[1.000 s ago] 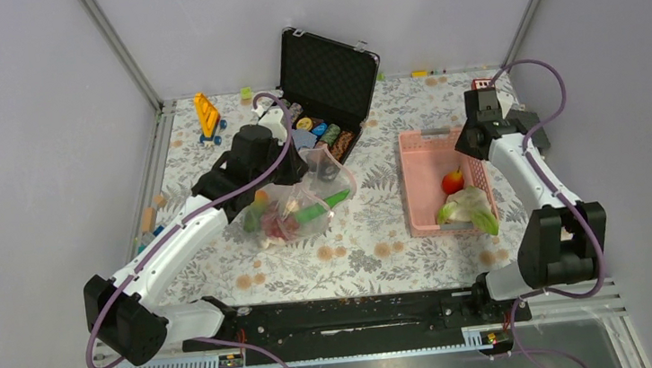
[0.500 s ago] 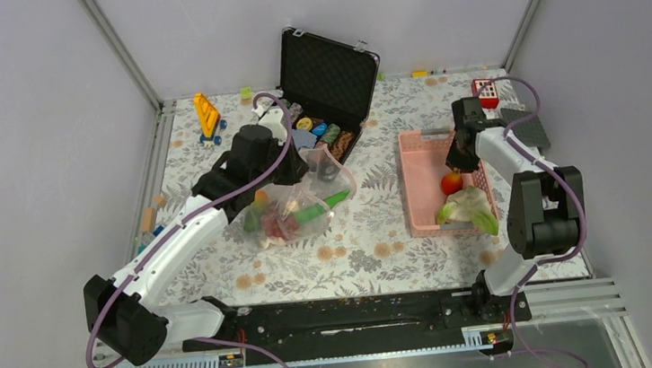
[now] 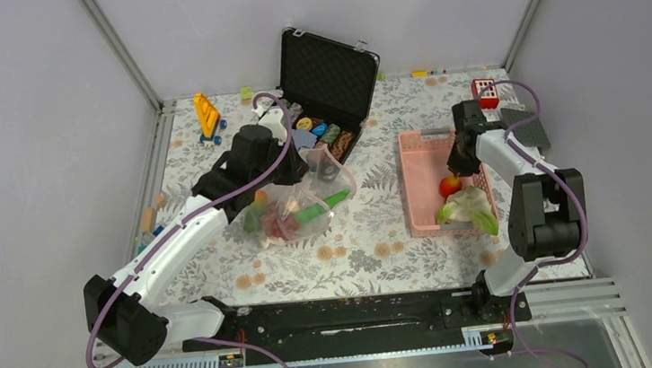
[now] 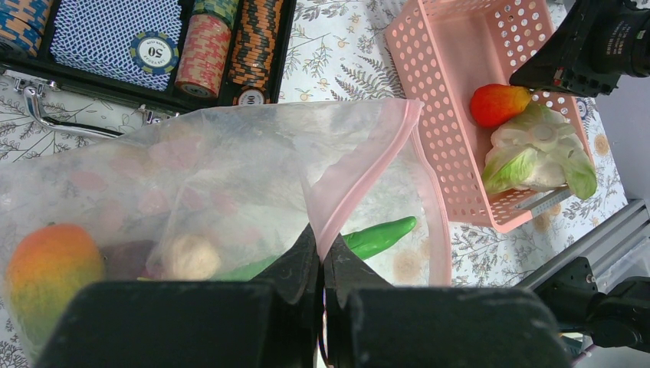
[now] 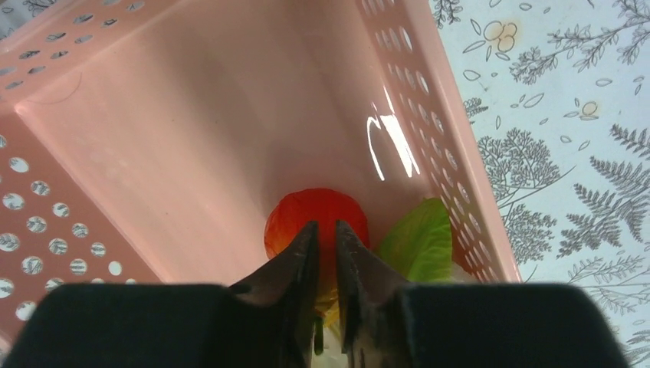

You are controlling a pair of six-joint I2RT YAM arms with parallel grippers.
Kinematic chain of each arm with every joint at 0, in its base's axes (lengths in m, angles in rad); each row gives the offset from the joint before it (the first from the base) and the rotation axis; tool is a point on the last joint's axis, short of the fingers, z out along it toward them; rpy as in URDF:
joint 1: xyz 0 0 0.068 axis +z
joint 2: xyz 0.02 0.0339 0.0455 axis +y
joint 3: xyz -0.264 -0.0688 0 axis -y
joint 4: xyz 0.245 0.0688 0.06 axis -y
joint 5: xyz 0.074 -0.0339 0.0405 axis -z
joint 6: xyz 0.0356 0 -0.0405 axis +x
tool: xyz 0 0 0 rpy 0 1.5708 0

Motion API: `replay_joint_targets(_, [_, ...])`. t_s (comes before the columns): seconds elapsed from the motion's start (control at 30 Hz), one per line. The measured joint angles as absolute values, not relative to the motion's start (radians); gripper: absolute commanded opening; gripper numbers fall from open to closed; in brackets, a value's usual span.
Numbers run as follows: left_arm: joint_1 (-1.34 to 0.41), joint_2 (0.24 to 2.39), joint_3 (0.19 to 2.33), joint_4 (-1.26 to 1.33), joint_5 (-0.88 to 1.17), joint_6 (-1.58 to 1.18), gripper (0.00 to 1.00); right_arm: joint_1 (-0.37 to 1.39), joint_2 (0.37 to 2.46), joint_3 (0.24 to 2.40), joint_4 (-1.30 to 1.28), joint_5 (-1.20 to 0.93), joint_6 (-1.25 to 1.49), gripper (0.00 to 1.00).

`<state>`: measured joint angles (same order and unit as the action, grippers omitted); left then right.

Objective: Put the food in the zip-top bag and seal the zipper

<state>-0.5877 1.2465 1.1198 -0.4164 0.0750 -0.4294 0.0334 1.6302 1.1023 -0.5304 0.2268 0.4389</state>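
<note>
The clear zip-top bag (image 3: 302,206) lies mid-table with an orange-green mango (image 4: 50,264) and a long green vegetable (image 4: 379,234) inside. My left gripper (image 4: 322,253) is shut on its pink zipper (image 4: 368,165), holding the mouth up. At the right, the pink basket (image 3: 417,184) holds a red fruit (image 3: 451,186) and a white-green leafy piece (image 3: 469,208). My right gripper (image 5: 322,226) reaches down into the basket. Its fingers are a thin slit apart, and the red fruit (image 5: 318,211) bulges past the tips, its yellow end running back into the slit.
An open black case (image 3: 325,76) of poker chips (image 4: 207,46) stands just behind the bag. A yellow toy (image 3: 207,114) is at the back left, a red block (image 3: 485,89) behind the basket, and small blocks (image 3: 147,219) lie by the left wall.
My right arm folded in and lowered its gripper into the basket, then its fingers narrowed a little against the red fruit, which shifted slightly. The left gripper and bag stayed still.
</note>
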Motion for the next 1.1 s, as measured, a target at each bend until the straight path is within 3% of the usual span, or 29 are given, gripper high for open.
replay_joint_targets(0.07, [-0.588, 1.246, 1.120, -0.416, 0.075, -0.430, 0.00, 0.033, 1.619, 1.098, -0.537, 0.226, 0.440, 0.67])
replay_joint_targets(0.17, [-0.588, 1.246, 1.120, -0.416, 0.075, -0.433, 0.00, 0.033, 1.602, 1.095, -0.541, 0.225, 0.435, 0.98])
replay_joint_targets(0.47, [-0.588, 1.246, 1.120, -0.416, 0.075, -0.437, 0.00, 0.033, 1.560, 1.062, -0.520, 0.167, 0.418, 0.99])
replay_joint_targets(0.57, [-0.588, 1.246, 1.120, -0.416, 0.075, -0.437, 0.00, 0.033, 1.569, 1.055, -0.514, 0.137, 0.417, 0.93])
replay_joint_targets(0.73, [-0.588, 1.246, 1.120, -0.416, 0.074, -0.437, 0.00, 0.038, 1.627, 1.056, -0.507, 0.123, 0.421, 0.74])
replay_joint_targets(0.87, [-0.588, 1.246, 1.120, -0.416, 0.074, -0.437, 0.00, 0.042, 1.645, 1.056, -0.510, 0.127, 0.427, 0.55])
replay_joint_targets(1.0, [-0.588, 1.246, 1.120, -0.417, 0.074, -0.437, 0.00, 0.046, 1.645, 1.056, -0.515, 0.134, 0.431, 0.30])
replay_joint_targets(1.1, [-0.588, 1.246, 1.120, -0.417, 0.074, -0.437, 0.00, 0.046, 1.639, 1.056, -0.516, 0.138, 0.439, 0.27])
